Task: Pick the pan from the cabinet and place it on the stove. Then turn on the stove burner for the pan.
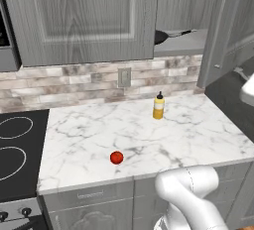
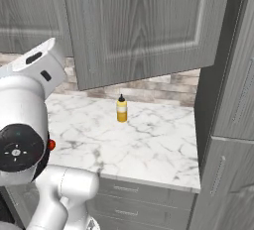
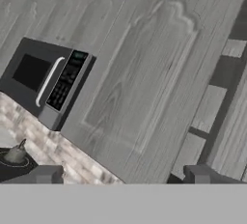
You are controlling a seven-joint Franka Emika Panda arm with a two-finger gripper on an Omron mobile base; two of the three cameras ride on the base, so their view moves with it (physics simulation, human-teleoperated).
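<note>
The black pan (image 1: 160, 37) lies on the shelf of the open cabinet (image 1: 184, 43) at the upper right, its thin handle pointing right. The cabinet's open door (image 1: 224, 30) hangs to the right of it. The stove (image 1: 17, 147) is at the left edge, with two white burner rings (image 1: 11, 162) showing and knobs (image 1: 4, 216) on its front strip. In the hand view my gripper (image 3: 124, 176) is open with nothing between its fingertips (image 3: 47, 174). It faces a shut grey cabinet door (image 3: 140, 73), apart from it. The open cabinet's shelves (image 3: 217, 90) are off to the right.
A yellow bottle (image 1: 158, 106) stands near the back of the marble counter (image 1: 139, 135), and a red tomato (image 1: 116, 157) lies near its front edge. A microwave (image 3: 48, 80) hangs left of the cabinets. A kettle (image 3: 16, 154) sits on the stove. My white arm (image 2: 30, 135) fills the left of the right base view.
</note>
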